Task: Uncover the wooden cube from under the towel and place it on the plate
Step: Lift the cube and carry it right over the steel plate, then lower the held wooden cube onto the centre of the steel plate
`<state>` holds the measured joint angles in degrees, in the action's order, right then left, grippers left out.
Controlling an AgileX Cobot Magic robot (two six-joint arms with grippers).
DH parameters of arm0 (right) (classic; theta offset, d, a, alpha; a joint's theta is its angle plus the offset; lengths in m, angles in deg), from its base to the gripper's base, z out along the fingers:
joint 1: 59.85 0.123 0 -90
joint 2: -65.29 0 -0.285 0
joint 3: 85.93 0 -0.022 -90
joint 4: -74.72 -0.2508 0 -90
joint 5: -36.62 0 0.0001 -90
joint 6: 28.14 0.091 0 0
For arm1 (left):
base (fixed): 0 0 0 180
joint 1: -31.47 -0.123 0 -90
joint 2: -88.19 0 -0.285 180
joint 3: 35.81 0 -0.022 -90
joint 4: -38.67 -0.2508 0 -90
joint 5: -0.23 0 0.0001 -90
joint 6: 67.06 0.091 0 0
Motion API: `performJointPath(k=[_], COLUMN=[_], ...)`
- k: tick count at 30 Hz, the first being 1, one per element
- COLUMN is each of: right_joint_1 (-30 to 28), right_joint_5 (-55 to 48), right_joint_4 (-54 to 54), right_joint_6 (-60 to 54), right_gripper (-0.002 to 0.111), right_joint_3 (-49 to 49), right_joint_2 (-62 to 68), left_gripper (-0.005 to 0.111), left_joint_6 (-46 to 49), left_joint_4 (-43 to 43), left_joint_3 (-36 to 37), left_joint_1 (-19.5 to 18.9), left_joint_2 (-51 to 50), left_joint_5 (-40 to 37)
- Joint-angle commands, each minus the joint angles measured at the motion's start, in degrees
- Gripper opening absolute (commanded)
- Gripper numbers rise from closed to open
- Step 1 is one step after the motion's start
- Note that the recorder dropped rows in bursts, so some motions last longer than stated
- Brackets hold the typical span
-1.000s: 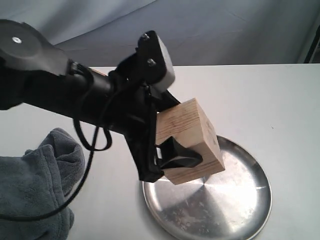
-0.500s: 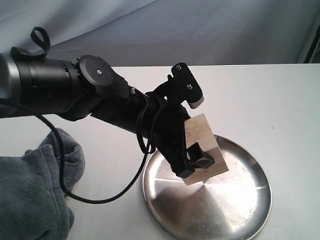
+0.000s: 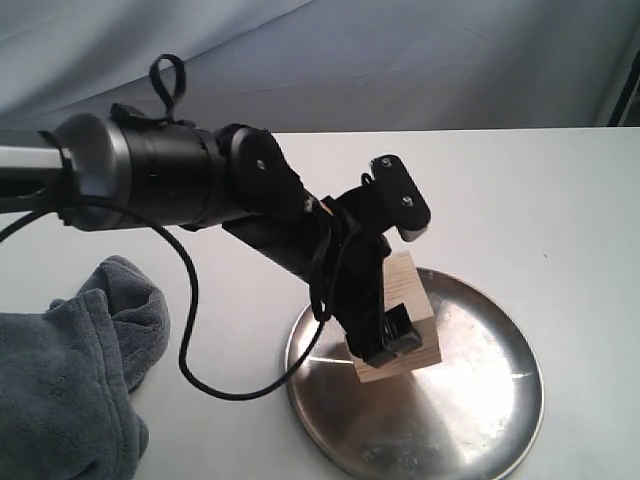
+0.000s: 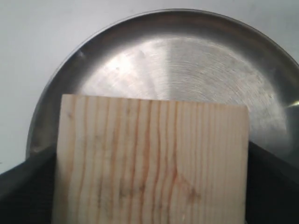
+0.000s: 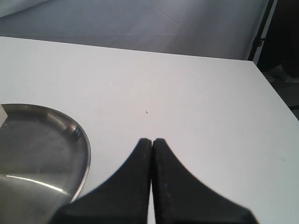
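Left gripper point(image 3: 393, 338) pinches the wooden cube point(image 3: 418, 298) between its black fingers, centre of the exterior frame, over the left part of the plate point(image 3: 490, 400). Cube sits tilted, its lower edge down at the plate surface; can't tell if it touches. Towel point(image 3: 70, 380) lies bunched at lower left, well apart from the plate. Right gripper point(image 5: 152, 144) is pressed together, holding nothing, over the white table point(image 5: 196, 93).

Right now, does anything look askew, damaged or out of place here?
Nothing looks damaged or spilled. The wooden cube, clamped in the left gripper, is tilted over the plate, near its towel-side rim; whether it touches the metal is unclear. The towel lies bunched apart from the plate, clear of the cube.
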<state>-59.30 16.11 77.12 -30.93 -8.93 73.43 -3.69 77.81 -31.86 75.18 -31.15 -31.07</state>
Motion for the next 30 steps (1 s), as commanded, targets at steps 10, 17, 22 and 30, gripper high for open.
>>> performJointPath(k=[10, 17, 22, 30], right_joint_1=[0.1, 0.1, 0.1, 0.1], right_joint_5=[0.5, 0.5, 0.5, 0.5], right_joint_4=[-0.3, -0.3, -0.3, -0.3], right_joint_6=[-0.2, -0.2, -0.2, -0.2], right_gripper=[0.000, 0.000, 0.000, 0.000], right_joint_3=[0.2, 0.2, 0.2, 0.2], right_joint_2=[-0.3, -0.3, -0.3, -0.3], left_gripper=[0.000, 0.000, 0.000, 0.000], left_joint_6=[-21.6, -22.7, -22.7, -22.6], left_joint_4=[-19.3, -20.9, -20.9, -20.9], left_joint_3=[-8.7, -8.9, -8.9, -9.0], left_joint_1=[5.5, 5.5, 5.5, 5.5], left_joint_2=[-6.4, -7.7, -7.7, -7.7], left_joint_5=[-3.7, -3.7, -3.7, -3.1])
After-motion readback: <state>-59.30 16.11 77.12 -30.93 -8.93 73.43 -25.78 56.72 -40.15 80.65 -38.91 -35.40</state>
